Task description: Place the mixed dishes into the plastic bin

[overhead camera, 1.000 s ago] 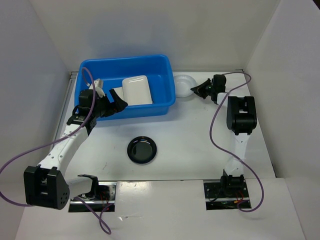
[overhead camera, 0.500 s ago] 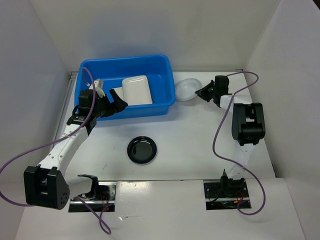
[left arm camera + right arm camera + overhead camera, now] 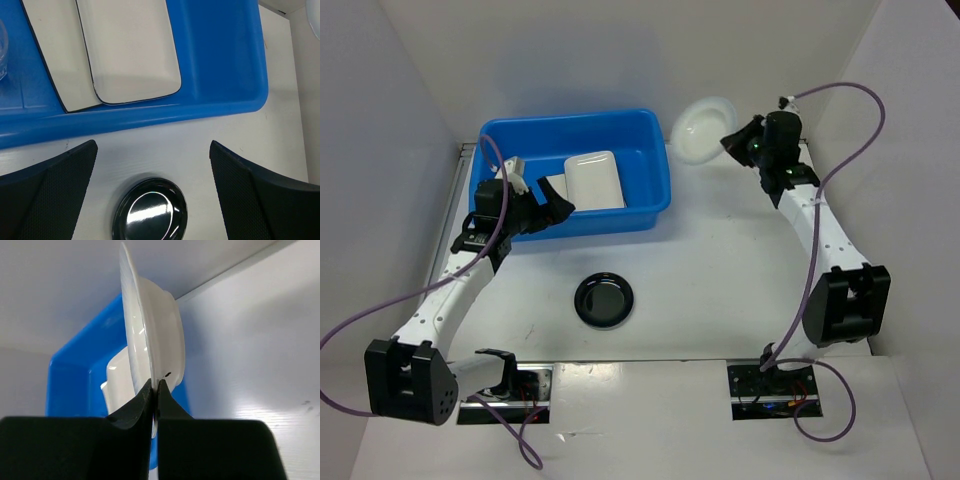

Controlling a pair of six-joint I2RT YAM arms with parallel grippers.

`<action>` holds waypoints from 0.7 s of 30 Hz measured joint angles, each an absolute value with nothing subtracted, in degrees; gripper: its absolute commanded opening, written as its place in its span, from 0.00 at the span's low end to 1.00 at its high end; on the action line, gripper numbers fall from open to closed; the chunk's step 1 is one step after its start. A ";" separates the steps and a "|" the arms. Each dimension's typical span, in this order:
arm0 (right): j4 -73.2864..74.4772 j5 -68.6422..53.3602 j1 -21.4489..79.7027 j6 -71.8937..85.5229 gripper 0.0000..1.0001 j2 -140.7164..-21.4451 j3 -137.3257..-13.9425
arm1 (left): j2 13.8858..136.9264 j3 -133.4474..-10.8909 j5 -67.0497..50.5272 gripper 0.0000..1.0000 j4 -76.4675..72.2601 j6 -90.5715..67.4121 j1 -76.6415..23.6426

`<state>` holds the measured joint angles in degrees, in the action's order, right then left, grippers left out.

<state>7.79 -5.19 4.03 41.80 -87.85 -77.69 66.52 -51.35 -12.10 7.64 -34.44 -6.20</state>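
1. The plastic bin [image 3: 650, 165] is a bright blue, smooth-walled rectangular tub with rounded corners and a lipped rim. Its long axis runs left to right across the far part of the white table [image 3: 710, 270].
2. The rounded-rectangular pale plate [image 3: 594, 180] lies flat in the bin, glossy, with a thin dark edge line. Its long axis runs near to far, across the bin's short side. It overlaps the right part of the large square white plate [image 3: 55, 55], whose dark rim shows along its edge.
3. The wrist view catches a small clear cup [image 3: 2, 50] at its left border, inside the bin to the left of the square plate. Only a sliver shows.
4. The round white bowl [image 3: 700, 130] is glossy with a wide flared rim. It is held in the air just beyond the bin's far right corner. It is turned on edge, its hollow facing left towards the bin.
5. The right gripper [image 3: 154, 390] is clamped on the bowl's lower rim, its black fingers pinching the thin lip.
6. The left gripper [image 3: 152, 150] hangs over the bin's near rim with its jaws spread wide, holding nothing. Its pads are black and finely textured.
7. The round black saucer [image 3: 604, 300] sits flat on the table, shiny, in front of the bin and apart from it.
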 measured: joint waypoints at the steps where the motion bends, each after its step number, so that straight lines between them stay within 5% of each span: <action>1: 8.60 -5.13 5.56 40.88 0.00 -87.83 -79.13 | 66.43 -51.35 -12.19 1.00 7.64 -34.44 -6.31; 10: 15.46 -8.45 22.39 33.39 0.00 -99.63 -95.20 | 65.17 -51.33 -12.32 1.00 7.68 -34.50 -6.70; 21: 25.54 -9.96 24.99 29.63 0.00 -123.31 -115.46 | 63.88 -51.31 -12.34 1.00 9.76 -34.39 -6.70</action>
